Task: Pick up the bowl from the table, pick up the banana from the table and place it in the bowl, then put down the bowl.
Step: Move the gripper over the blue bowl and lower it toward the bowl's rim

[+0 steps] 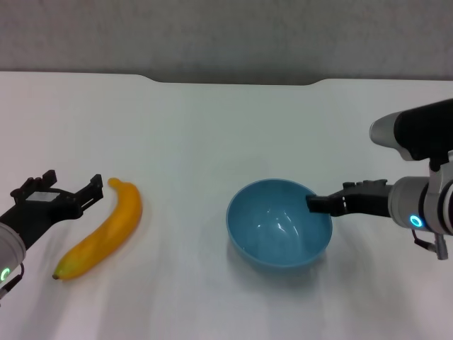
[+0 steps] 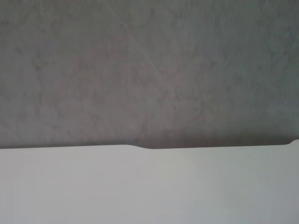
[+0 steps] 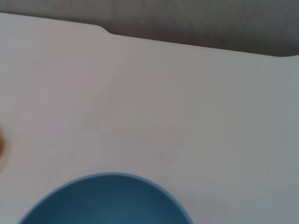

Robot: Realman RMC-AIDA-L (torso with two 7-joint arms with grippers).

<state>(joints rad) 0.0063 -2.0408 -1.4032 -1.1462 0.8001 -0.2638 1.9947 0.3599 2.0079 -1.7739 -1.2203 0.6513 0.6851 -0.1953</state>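
The light-blue bowl [image 1: 279, 223] is right of the table's middle in the head view, and its rim fills the lower part of the right wrist view [image 3: 107, 200]. My right gripper [image 1: 318, 202] comes in from the right and is open at the bowl's right rim. The yellow-orange banana [image 1: 106, 230] lies on the white table [image 1: 212, 127] at the left, with its stem towards the far side. My left gripper [image 1: 71, 184] is open and empty, just left of the banana's stem end. The left wrist view shows neither bowl nor banana.
The table's far edge has a notch [image 1: 233, 80] with a grey wall [image 1: 226, 35] behind it. The left wrist view shows only that table edge [image 2: 140, 148] and the wall. An orange sliver of the banana [image 3: 1, 144] shows at the right wrist view's edge.
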